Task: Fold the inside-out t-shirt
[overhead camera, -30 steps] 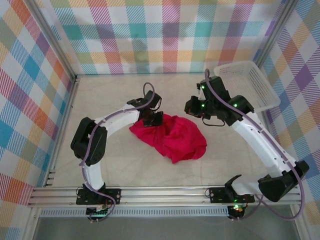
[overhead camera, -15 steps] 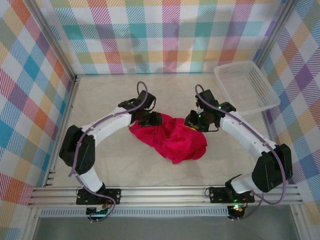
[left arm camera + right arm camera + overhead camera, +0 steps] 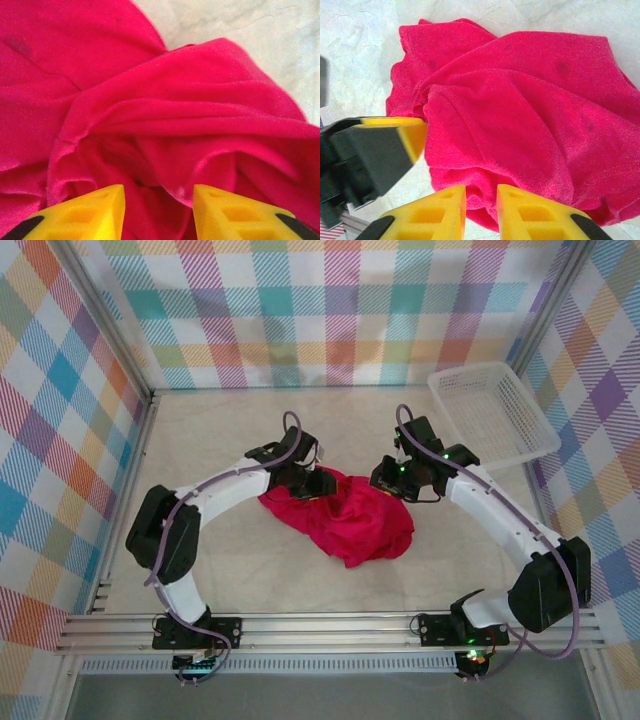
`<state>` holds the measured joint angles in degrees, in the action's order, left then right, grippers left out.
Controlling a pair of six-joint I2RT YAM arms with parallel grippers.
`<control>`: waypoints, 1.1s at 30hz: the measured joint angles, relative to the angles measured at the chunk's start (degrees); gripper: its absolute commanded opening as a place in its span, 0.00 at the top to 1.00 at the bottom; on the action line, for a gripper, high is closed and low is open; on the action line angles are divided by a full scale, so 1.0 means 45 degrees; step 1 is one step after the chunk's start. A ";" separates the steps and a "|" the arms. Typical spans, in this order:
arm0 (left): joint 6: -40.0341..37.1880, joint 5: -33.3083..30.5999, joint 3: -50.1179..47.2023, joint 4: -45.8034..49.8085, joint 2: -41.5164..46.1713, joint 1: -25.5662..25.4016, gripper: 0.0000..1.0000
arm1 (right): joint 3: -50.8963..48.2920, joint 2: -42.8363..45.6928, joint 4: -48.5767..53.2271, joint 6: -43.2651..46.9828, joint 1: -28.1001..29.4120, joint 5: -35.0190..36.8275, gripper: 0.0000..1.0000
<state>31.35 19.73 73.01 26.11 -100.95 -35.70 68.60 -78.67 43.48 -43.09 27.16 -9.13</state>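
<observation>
The inside-out t-shirt [image 3: 345, 520] is a crumpled crimson heap in the middle of the table. My left gripper [image 3: 318, 483] is above its far left edge. In the left wrist view the gripper [image 3: 159, 192] is open, its yellow fingers [image 3: 90, 212] either side of soft folds of the shirt [image 3: 175, 100]. My right gripper [image 3: 388, 480] is at the far right edge. In the right wrist view it [image 3: 481, 192] is open only narrowly, with nothing between its fingertips. The left gripper's finger [image 3: 385, 150] shows beside the cloth there.
A white mesh basket [image 3: 495, 410] stands at the back right corner, tilted against the wall. Plaid walls close in the pale table [image 3: 200, 440] on three sides, and a metal rail runs along the near edge.
The right arm has come down towards the heap, and the left has risen slightly. Both grippers went from shut to open, then narrowed slightly. The shirt has barely shifted.
</observation>
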 measured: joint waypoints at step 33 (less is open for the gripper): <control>0.0024 0.1875 0.8412 0.3483 -0.0695 0.0437 1.00 | -0.2662 -0.2701 -0.3109 -0.2385 0.0219 0.1375 1.00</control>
<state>31.46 28.16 110.87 41.78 -104.07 -33.74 56.62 -90.83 29.50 -53.82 28.14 -2.94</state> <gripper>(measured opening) 0.049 0.061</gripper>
